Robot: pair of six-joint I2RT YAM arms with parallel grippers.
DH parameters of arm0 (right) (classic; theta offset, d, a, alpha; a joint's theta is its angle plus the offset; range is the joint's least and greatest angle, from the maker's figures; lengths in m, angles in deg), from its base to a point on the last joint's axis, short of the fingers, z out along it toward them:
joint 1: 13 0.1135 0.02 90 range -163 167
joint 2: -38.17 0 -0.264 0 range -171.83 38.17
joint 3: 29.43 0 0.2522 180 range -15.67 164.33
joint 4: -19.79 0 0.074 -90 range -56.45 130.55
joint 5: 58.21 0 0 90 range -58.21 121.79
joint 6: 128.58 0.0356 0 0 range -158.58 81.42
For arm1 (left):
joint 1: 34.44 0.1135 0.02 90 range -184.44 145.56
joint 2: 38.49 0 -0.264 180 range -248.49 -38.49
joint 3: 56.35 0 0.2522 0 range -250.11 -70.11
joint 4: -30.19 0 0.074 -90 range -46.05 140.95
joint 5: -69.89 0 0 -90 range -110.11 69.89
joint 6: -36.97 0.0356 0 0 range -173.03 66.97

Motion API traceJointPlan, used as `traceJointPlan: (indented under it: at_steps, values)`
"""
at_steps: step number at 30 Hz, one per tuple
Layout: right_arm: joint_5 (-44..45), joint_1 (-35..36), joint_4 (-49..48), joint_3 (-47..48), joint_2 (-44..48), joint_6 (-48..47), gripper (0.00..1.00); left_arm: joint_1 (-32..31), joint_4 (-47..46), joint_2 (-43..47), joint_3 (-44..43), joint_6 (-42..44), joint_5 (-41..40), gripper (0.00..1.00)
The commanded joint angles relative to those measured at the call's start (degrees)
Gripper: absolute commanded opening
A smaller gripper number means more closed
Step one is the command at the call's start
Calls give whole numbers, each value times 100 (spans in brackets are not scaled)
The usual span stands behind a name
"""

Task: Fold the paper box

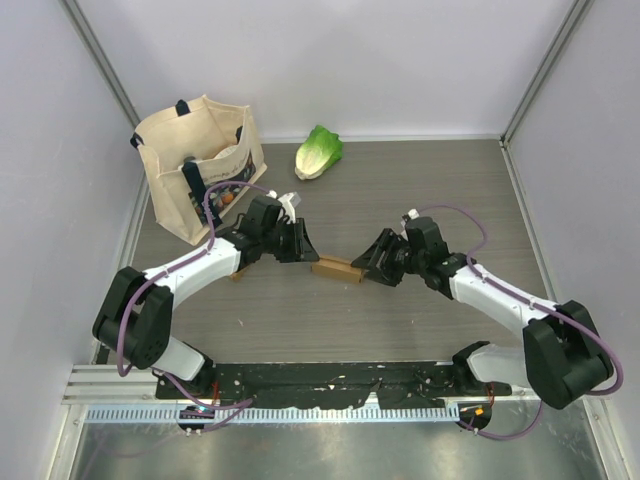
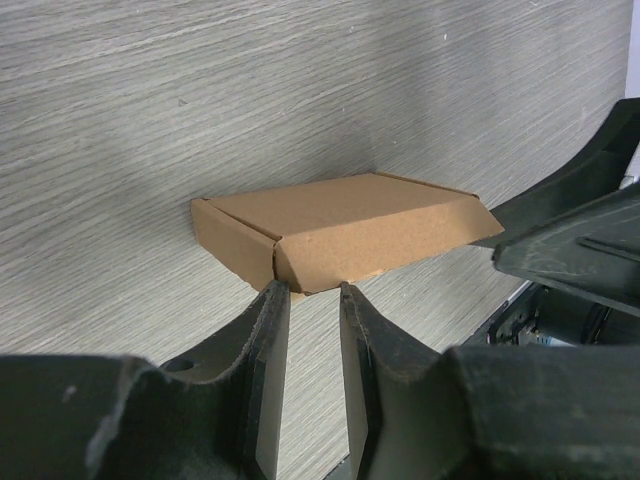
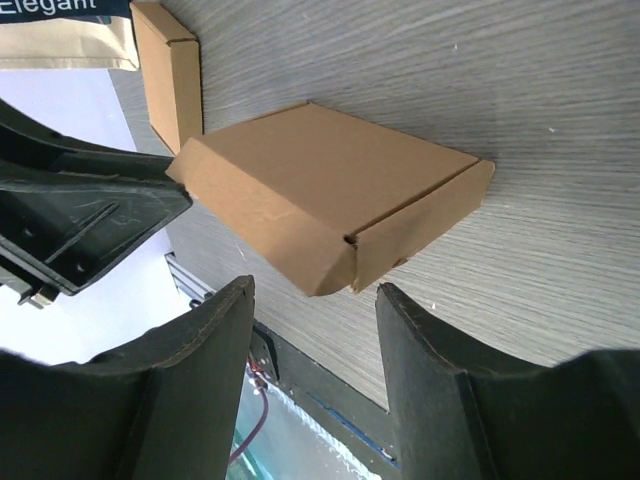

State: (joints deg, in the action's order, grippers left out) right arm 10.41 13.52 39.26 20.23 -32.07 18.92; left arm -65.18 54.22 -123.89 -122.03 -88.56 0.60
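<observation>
Now I see the paper box (image 1: 335, 268) held up between left gripper (image 2: 308, 296), jaws narrowly apart, and right gripper (image 3: 312, 292), jaws wide.

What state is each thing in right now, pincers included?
Box: folded shut, held up off the table.
Second box: folded shut, lying flat.
Bag: upright, mouth open, things inside.
Lettuce: lying loose by the back wall.
Left pincer: narrowly open, tips at the box's edge, nothing seen in the gap.
Right pincer: wide open, box at its tips.

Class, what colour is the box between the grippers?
Plain brown; the box shows best in right wrist view.
</observation>
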Motion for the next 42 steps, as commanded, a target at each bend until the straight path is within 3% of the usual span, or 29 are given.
traceJointPlan:
  at_steps: [1, 10, 17, 23, 27, 37, 42]
  values:
    - [-199, 2, -754, -136, -165, 315, 56, 7, 362, -11, 138, 187, -296, 31]
    - [-321, -60, -1431, -637, -464, 394, 43, 7, 371, -20, 217, 231, -304, 31]
    - [-735, -304, -1740, -829, 124, 876, 69, -2, 336, -46, 244, 222, -304, 31]
    - [-893, -569, -2030, -892, -68, 1228, 70, -2, 319, -11, 296, 204, -287, 31]
    - [-946, -578, -2276, -830, -455, 1335, 68, -2, 319, 41, 297, 195, -304, 30]
    - [-753, -596, -2997, -1217, -1184, 1186, 52, -28, 257, -99, 305, 187, -296, 30]
    - [-770, -719, -3610, -1375, -2028, 1018, 50, -28, 169, -318, 314, 187, -296, 31]
